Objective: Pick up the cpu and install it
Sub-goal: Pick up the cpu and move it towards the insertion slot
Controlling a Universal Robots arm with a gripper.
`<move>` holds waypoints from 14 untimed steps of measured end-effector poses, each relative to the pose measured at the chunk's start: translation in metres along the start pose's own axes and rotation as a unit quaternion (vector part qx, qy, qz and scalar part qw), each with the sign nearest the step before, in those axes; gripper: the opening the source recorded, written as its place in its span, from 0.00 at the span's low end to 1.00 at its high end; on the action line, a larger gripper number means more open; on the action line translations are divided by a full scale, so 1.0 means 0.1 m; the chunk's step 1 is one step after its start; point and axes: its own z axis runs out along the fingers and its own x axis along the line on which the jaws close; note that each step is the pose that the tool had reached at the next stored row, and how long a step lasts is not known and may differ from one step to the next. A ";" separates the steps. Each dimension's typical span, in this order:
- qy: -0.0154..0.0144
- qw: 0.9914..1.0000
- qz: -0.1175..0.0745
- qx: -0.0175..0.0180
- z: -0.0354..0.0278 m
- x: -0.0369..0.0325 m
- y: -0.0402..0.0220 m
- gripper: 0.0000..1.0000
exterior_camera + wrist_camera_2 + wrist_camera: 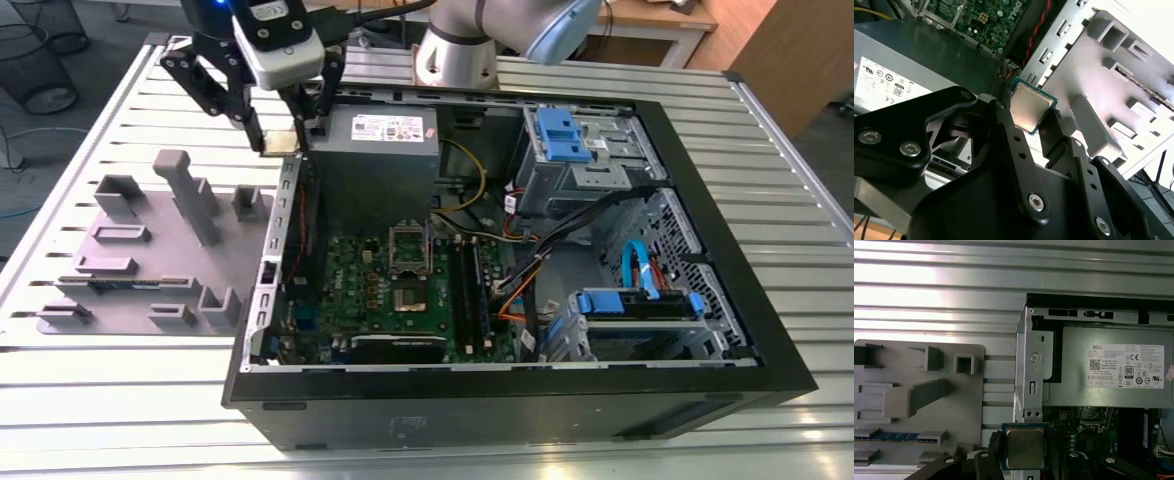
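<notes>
The cpu (pixel 280 143) is a small square chip with a shiny metal top, and my gripper (pixel 279 138) is shut on it by its edges. In the exterior view it hangs in the air over the case's wall on that view's left, beside the power supply (pixel 380 150). Both wrist views show the cpu (pixel 1029 107) (pixel 1025 447) flat between the black fingers (pixel 1004 125). The green motherboard (pixel 387 290) lies inside the open case, with its silver socket frame (pixel 411 268) near the middle, below and to the exterior view's right of the gripper.
A grey fixture block (pixel 147 250) with slots and posts sits on the slatted table at the exterior view's left. The open black case (pixel 534 400) holds blue drive bays (pixel 574 135), cables and a fan (pixel 394 348). The arm's base (pixel 461 50) stands behind the case.
</notes>
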 end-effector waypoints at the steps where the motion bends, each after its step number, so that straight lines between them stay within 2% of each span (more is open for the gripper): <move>1: 0.000 1.000 0.000 0.000 0.001 -0.031 0.000 0.47; 14: 0.003 1.000 0.000 0.000 0.022 -0.503 -0.006 0.47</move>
